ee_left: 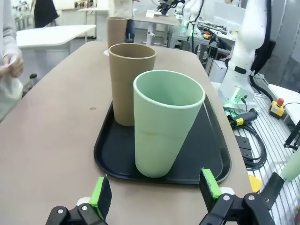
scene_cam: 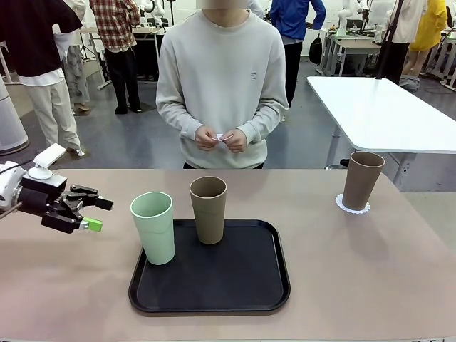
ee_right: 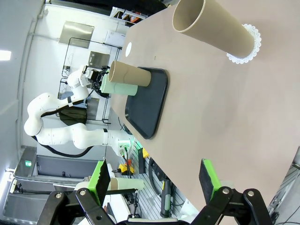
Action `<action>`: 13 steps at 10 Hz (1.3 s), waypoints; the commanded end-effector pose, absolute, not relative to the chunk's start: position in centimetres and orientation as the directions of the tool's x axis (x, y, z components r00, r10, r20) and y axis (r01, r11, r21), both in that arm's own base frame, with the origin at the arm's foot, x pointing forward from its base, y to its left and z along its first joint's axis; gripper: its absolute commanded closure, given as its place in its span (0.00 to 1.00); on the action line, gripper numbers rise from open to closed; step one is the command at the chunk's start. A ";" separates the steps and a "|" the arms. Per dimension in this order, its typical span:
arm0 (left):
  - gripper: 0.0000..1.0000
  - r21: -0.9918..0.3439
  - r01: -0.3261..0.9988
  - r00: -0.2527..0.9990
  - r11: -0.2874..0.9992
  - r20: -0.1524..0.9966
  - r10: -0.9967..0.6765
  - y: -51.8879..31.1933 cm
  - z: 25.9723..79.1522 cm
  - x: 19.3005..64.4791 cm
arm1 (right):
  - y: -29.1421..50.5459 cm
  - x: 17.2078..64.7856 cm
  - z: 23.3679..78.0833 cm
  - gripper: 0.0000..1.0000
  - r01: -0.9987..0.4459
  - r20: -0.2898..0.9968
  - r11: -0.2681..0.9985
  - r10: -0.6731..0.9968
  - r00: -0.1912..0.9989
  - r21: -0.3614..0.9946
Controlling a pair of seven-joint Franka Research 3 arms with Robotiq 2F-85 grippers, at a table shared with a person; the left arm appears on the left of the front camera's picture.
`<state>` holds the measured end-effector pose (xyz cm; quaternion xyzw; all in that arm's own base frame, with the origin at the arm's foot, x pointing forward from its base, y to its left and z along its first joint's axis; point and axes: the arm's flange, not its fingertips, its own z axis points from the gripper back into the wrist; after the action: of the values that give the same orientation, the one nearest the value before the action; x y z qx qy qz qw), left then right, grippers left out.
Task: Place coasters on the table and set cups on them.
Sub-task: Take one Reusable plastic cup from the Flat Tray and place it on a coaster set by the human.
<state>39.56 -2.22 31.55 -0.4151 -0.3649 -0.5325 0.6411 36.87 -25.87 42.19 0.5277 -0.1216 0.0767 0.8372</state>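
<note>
Left tool [scene_cam: 96,214] wide open, empty, hovering left of the tray [scene_cam: 214,303]. Left wrist view puts the mint cup [ee_left: 164,126] dead ahead between its fingers (brown cup [ee_left: 126,79] just behind, both on the tray). Right tool [ee_right: 154,180] also wide open, empty. Its view looks along the surface [ee_right: 201,108] to the second brown cup [ee_right: 220,30], standing on a coaster [scene_cam: 353,210] at the far right. Front view adds the person's hands [scene_cam: 208,137] pinching a small white piece [scene_cam: 221,136].
</note>
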 end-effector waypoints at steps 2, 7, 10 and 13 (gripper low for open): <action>0.00 -0.096 0.995 0.087 -0.015 0.952 -0.294 -4.0 29.5 40.9 | -25.8 36.9 42.3 0.00 -0.244 0.274 0.433 -0.007 0.962 0.868; 0.00 -0.053 0.991 0.022 -0.127 0.973 -0.230 -5.4 27.6 41.3 | -25.8 36.9 42.3 0.00 -0.244 0.274 0.433 -0.007 0.962 0.868; 0.00 -0.046 0.987 0.013 -0.151 0.976 -0.218 -6.0 25.6 41.7 | -25.8 36.9 42.3 0.00 -0.244 0.274 0.433 -0.007 0.962 0.868; 0.00 -0.087 0.989 0.055 -0.118 0.967 -0.247 -7.1 24.2 42.2 | -25.8 36.9 42.3 0.00 -0.244 0.274 0.433 -0.007 0.962 0.868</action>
<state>41.58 -6.09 24.52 -0.4926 -0.3725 -0.5734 0.5384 36.88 -25.86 42.19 0.5277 -0.1215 0.0768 0.8372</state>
